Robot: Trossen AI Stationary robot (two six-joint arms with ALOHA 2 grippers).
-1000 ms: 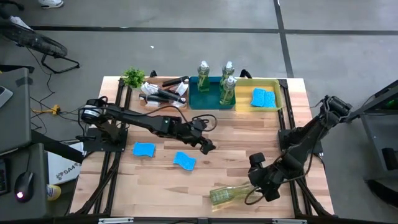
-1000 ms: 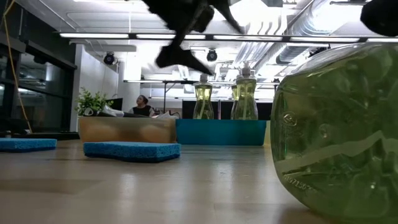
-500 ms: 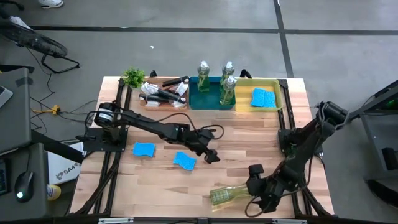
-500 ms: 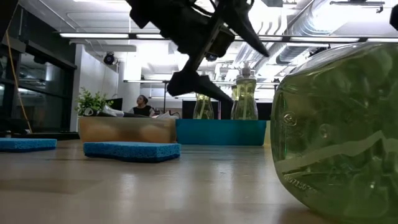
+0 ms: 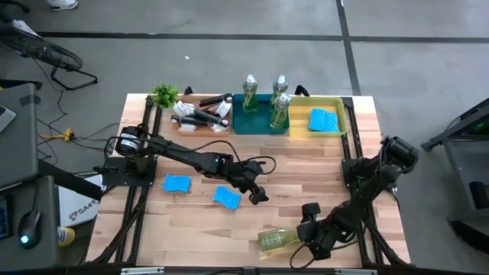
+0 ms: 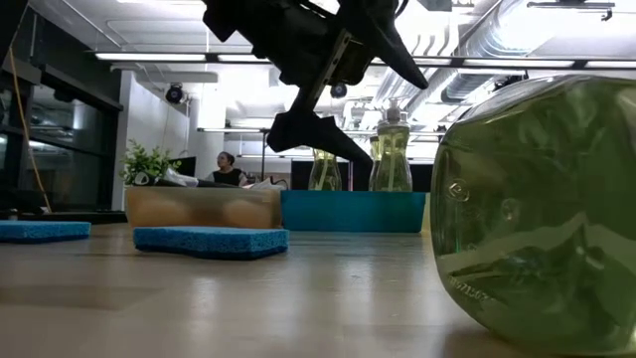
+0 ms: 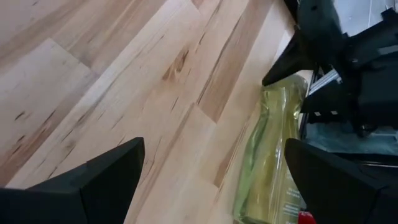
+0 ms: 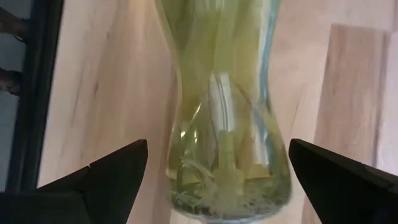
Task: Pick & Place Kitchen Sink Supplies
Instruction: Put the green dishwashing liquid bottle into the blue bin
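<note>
A clear bottle of yellow-green liquid (image 5: 276,239) lies on its side on the wooden table near the front edge. It fills the right of the low view (image 6: 537,209). My right gripper (image 5: 307,243) is low over it, open, one finger on each side of the bottle's narrow waist (image 8: 221,93); I see no touch. My left gripper (image 5: 258,195) hangs open above bare wood (image 7: 211,162), just right of a blue sponge (image 5: 227,198) that lies flat. A second blue sponge (image 5: 177,184) lies flat farther left.
Along the far edge stand a wooden tray of black brushes (image 5: 200,116), a teal tray (image 5: 258,126) with three upright bottles, and a yellow tray (image 5: 336,103) holding a blue sponge. A potted plant (image 5: 163,95) sits at the far left. Bare wood lies between the two grippers.
My right gripper has come down and toward the table's near edge, over the lying bottle, and stayed open. My left gripper has dropped lower and moved a little toward the near right, past the sponge, then held still, open throughout.
</note>
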